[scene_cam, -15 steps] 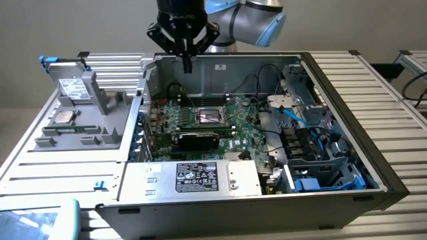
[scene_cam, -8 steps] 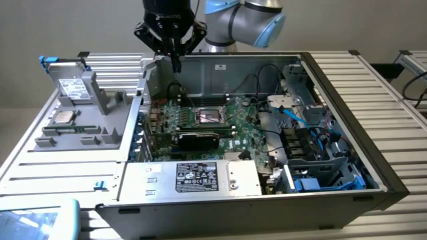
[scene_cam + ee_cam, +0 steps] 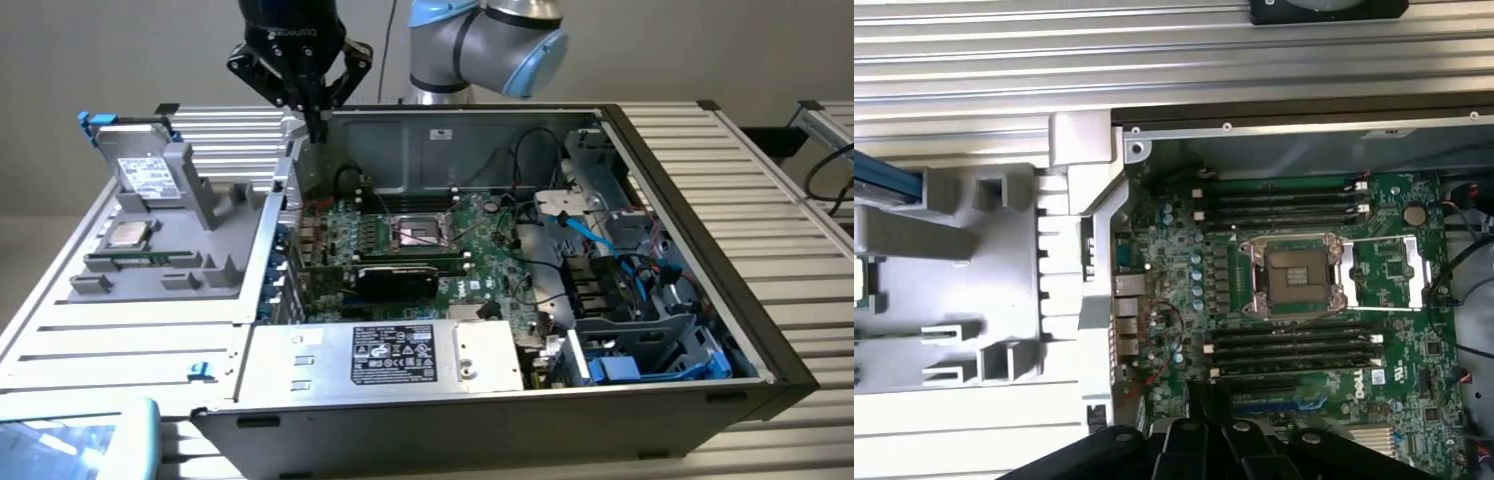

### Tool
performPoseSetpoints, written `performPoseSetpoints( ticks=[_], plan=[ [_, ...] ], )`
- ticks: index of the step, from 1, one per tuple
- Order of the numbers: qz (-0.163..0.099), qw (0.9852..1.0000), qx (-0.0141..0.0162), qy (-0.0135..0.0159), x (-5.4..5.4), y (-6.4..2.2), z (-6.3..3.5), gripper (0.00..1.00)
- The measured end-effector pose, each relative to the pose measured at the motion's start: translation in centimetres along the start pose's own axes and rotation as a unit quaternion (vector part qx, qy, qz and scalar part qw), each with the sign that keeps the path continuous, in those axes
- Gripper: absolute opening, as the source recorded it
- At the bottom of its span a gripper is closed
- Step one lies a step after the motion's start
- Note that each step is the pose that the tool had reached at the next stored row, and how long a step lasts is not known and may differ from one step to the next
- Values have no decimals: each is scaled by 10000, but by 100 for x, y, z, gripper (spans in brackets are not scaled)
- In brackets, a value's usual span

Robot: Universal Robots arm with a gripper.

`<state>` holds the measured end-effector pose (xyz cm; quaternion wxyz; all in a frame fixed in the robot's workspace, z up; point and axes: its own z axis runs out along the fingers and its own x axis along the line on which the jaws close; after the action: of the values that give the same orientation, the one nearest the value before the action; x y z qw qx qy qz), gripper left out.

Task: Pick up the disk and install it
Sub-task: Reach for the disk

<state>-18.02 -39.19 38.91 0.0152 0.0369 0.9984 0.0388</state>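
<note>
The arm is reaching down from the top of the exterior view. Its gripper (image 3: 318, 120) is pointing straight down, fingers pressed together and grasping nothing, and is hanging over the upper left corner of the open computer case (image 3: 467, 415). The disk (image 3: 147, 178) is lying in the grey holder (image 3: 214, 205) at the frame's upper left. It is left of and below the gripper, well apart from it.

Slatted metal table (image 3: 787, 200) carries open computer case (image 3: 467, 420) and grey fixture (image 3: 220, 265)
</note>
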Motion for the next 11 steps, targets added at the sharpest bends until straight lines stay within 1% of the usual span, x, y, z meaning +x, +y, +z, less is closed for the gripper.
performPoseSetpoints(
  ticks=[3, 7, 9, 11],
  plan=[
    [1, 10000, -23, 1, 138, 7, 1, 11],
    [1, 10000, -46, 3, 318, 20, 4, 11],
    [2, 10000, -67, 5, 380, 47, 7, 11],
    [2, 10000, -78, 6, 418, 89, 13, 11]
  ],
)
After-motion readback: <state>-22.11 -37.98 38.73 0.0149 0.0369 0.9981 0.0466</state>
